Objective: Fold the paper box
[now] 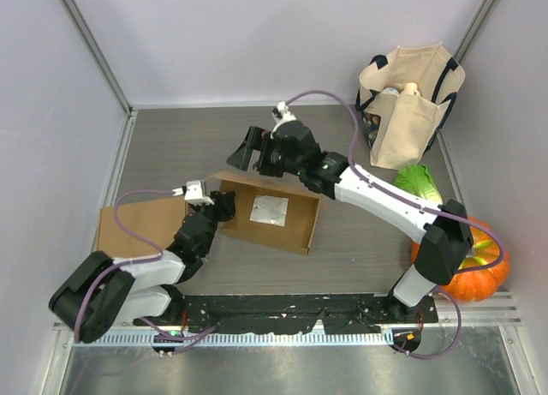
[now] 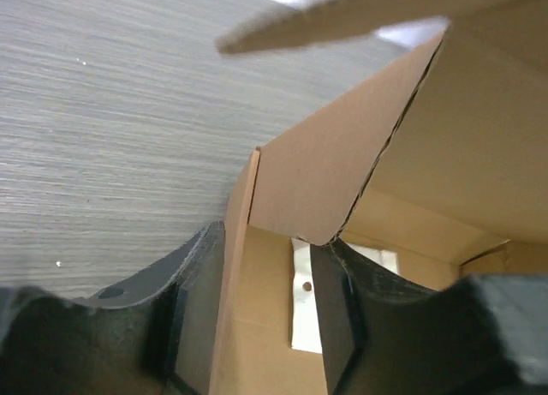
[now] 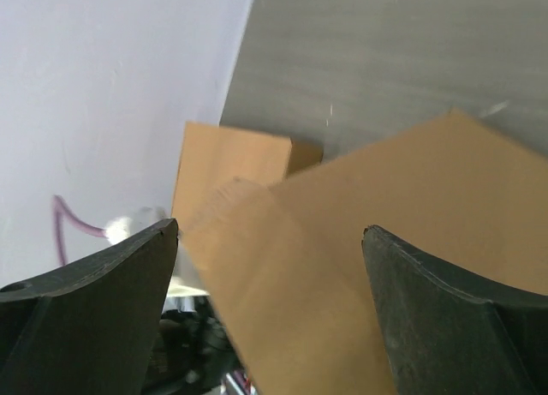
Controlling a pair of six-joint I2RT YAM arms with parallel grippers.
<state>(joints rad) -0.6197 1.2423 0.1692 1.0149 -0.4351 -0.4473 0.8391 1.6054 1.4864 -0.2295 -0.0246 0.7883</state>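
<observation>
Wall-raising step, I'd say. Left pincer, slack, straddles the paper box edge. Right pincer, spread, must tuck the flap.

Paper box on table, bag far right, pumpkin near right, cabbage between them

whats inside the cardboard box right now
A white sheet lies flat on the floor of the paper box; the rest of the visible floor is bare cardboard. The left gripper covers the box's left end, so that corner cannot be checked.
</observation>
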